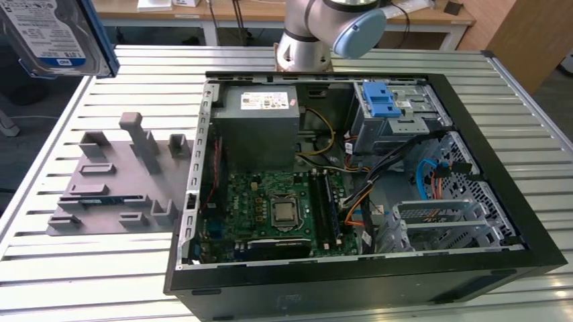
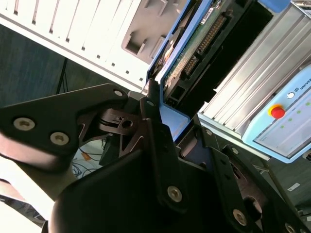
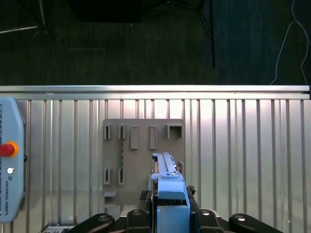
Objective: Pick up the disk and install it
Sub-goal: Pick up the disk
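Second wrist view: gripper (image 2: 170, 119) was clenched on the disk (image 2: 194, 48), above the grey fixture plate (image 2: 141, 34). Hold on plastic rail could slip, dropping it

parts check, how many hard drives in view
1: the disk, held in the end effector, at the exterior view's upper left. More may hide inside the computer case.

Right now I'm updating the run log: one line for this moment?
hand: shut on disk | disk: aloft, clear of gray fixture | case: open
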Action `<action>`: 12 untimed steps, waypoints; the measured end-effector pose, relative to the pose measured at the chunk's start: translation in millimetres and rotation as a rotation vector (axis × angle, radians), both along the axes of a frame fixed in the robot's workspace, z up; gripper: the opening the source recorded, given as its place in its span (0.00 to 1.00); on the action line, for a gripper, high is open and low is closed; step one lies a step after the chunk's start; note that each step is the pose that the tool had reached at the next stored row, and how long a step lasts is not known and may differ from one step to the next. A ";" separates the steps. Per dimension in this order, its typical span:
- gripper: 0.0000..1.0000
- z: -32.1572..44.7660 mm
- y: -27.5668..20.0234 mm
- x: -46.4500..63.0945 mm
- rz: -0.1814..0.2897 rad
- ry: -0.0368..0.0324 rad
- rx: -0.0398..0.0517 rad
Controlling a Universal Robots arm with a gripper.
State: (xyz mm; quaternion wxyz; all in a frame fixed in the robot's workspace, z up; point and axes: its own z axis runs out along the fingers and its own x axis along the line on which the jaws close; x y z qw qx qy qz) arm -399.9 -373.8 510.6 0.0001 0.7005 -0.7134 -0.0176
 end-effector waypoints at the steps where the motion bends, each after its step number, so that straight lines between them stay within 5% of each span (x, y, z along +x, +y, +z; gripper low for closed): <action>1: 0.36 0.0 -0.1 0.8 0.000 0.0001 0.0000; 5: 0.36 0.0 -2.5 2.7 0.000 0.0001 -0.0013; 12: 0.36 -0.1 -13.5 7.3 0.000 0.0002 -0.0051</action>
